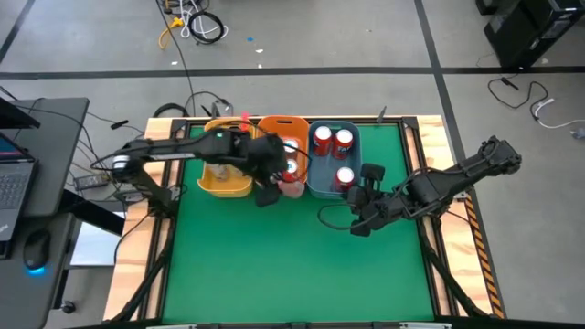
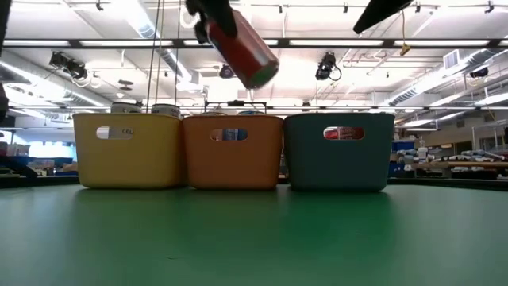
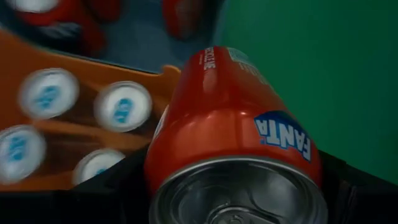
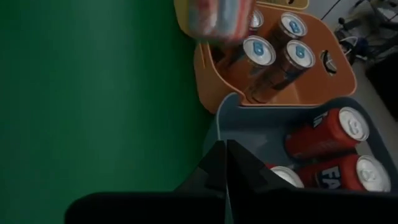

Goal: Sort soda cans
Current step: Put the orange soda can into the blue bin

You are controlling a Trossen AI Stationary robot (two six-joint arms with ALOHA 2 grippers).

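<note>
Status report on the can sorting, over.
Left pincer shut on red metal Fanta can, held tilted above the orange plastic bin. Right pincer shut, empty, beside blue plastic bin. Nothing blocking.

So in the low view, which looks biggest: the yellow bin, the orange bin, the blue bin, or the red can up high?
1. Yellow bin, orange bin and blue bin: look alike, no ranking.
2. Red can: smallest, held tilted above by the left gripper.

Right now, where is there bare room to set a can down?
The green mat in front of the bins is bare. Crowded: the orange bin and blue bin hold cans, the left hand holds a red can, right hand alongside.
</note>
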